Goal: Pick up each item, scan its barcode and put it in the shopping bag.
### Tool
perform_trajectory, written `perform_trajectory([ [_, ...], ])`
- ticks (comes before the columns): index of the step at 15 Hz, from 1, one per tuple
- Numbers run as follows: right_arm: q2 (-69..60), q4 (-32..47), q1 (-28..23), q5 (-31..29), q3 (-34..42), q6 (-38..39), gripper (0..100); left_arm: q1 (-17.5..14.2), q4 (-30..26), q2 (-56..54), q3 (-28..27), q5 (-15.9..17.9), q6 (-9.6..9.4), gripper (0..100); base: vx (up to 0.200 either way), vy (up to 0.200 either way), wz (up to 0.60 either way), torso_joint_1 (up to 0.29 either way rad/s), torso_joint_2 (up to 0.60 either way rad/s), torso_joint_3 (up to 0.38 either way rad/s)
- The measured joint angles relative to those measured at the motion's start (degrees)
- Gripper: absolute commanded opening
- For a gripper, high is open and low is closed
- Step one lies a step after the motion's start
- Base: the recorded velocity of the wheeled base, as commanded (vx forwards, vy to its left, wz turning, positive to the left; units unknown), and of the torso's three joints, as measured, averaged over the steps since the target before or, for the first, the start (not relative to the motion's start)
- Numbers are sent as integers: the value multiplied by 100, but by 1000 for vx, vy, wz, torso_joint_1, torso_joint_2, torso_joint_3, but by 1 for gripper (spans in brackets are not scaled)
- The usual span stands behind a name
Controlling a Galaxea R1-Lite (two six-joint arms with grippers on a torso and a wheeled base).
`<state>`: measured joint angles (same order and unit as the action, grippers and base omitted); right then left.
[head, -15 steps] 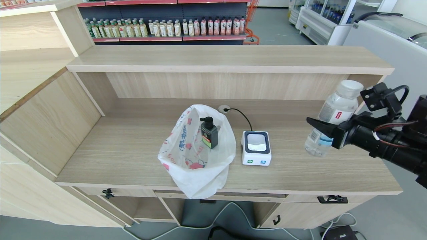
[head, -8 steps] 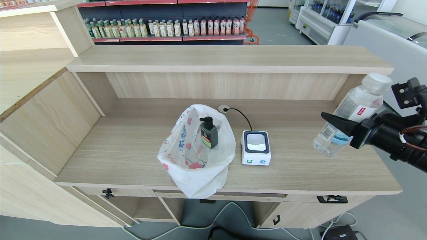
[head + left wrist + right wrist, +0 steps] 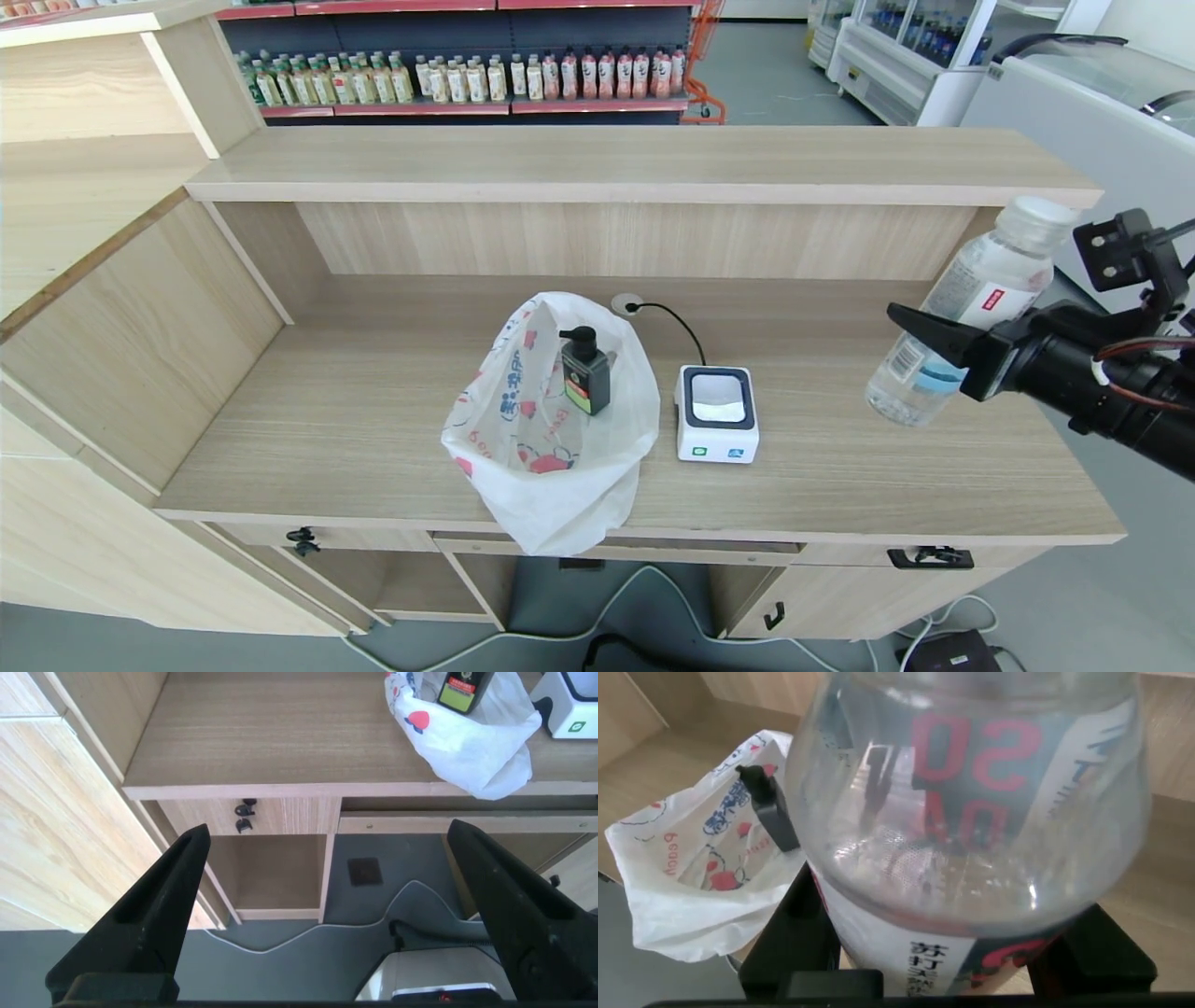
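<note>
A: Where's the water bottle (image 3: 990,280)?
B: In the air over the right end of the worktop (image 3: 840,476), well right of the scanner (image 3: 717,411). Right tool (image 3: 926,353) clamped round its lower half. Cap tipped up and off to the right.
A: Risks?
B: Smooth round plastic, held low and leaning, so it could swivel or slip in the grip on a swing left. Barcode must face the scanner window squarely, or no read. Later, the shopping bag (image 3: 551,467) is floppy and a black pump bottle (image 3: 585,378) stands inside. A careless drop could snag the rim or knock that over.
A: Arm pose?
B: Right arm stretched in from the right, forearm near level, pointing left. Left tool (image 3: 327,905) gapes wide, holding nothing, above and out in front of the worktop's near edge, left of the bag.
</note>
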<state>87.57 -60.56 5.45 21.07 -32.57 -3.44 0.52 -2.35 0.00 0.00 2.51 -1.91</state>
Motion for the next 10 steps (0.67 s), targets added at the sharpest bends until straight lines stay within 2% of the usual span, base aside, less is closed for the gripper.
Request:
perform_trajectory([
  [5,52,2,24,-16,-102,-22,0,0,-2,2,0,0,-2,100,0,0,0,0,0,0],
  [10,66,55,265,-32,-260,238,0,2,0,2,0,2,-5,100,0,200,0,6,2,1],
])
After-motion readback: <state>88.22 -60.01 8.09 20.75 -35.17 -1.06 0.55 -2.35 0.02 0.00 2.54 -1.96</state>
